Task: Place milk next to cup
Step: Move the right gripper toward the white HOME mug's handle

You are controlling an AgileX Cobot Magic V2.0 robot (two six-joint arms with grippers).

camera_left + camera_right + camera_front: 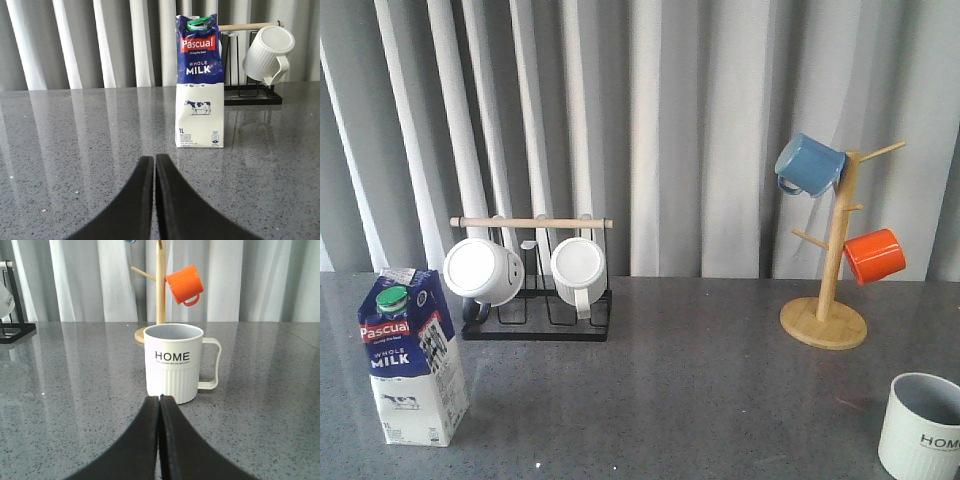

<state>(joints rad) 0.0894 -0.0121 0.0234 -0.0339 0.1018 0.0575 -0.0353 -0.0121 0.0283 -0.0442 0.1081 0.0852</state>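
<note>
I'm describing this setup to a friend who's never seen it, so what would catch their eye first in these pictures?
Probably the milk, a tall blue-and-white carton standing upright at the table's front left, far across from the cup lettered HOME at the front right. Next, the wooden mug tree at the back right, holding a blue mug and an orange mug. Two white mugs lie on the black rack at the back left.

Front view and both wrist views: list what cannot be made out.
- Cup, front view: lower part, handle and last letter cut off by frame edges.
- Milk, left wrist view: small print too small to read.
- Blue mug, right wrist view: cut off by top edge.
</note>
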